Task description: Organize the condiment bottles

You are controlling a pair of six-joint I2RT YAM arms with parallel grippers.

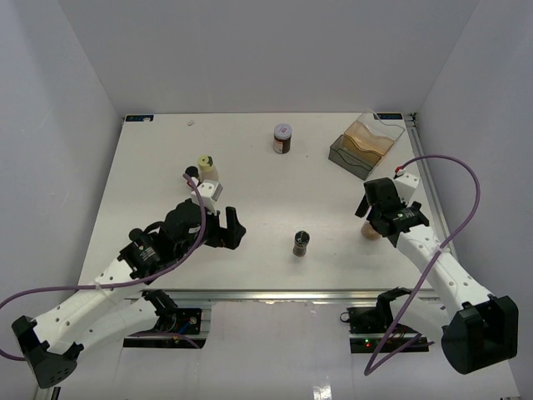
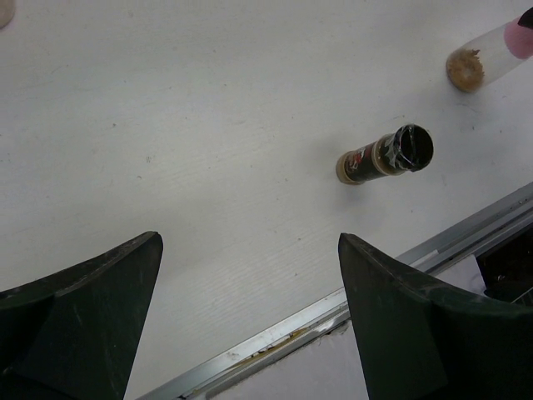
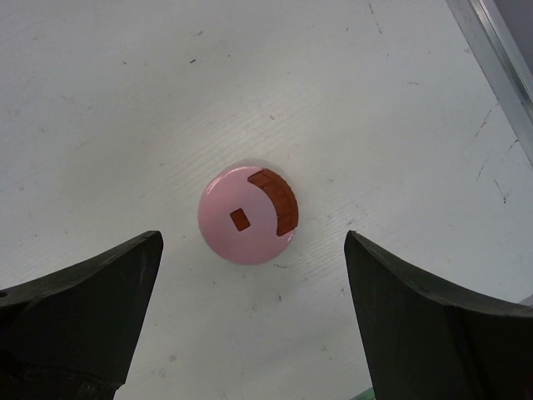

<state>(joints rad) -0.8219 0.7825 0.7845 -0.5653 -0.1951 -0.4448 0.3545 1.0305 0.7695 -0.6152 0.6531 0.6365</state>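
Observation:
A dark jar with a white cap [image 1: 283,137] stands at the back middle. A cream bottle with a pale yellow cap [image 1: 206,169] stands at the left, with a small black-capped bottle [image 1: 191,173] beside it. A small dark bottle with a black cap [image 1: 301,242] stands near the front middle; it also shows in the left wrist view [image 2: 385,155]. A pink-capped bottle [image 3: 247,213] stands under my right gripper [image 3: 251,239], which is open above it. My left gripper [image 2: 248,237] is open and empty, left of the black-capped bottle.
A clear amber-tinted tray [image 1: 366,143] stands at the back right. The table's metal front edge [image 2: 350,296] runs just beyond my left fingers. The pink-capped bottle [image 2: 487,62] shows at the left wrist view's upper right. White walls enclose the table.

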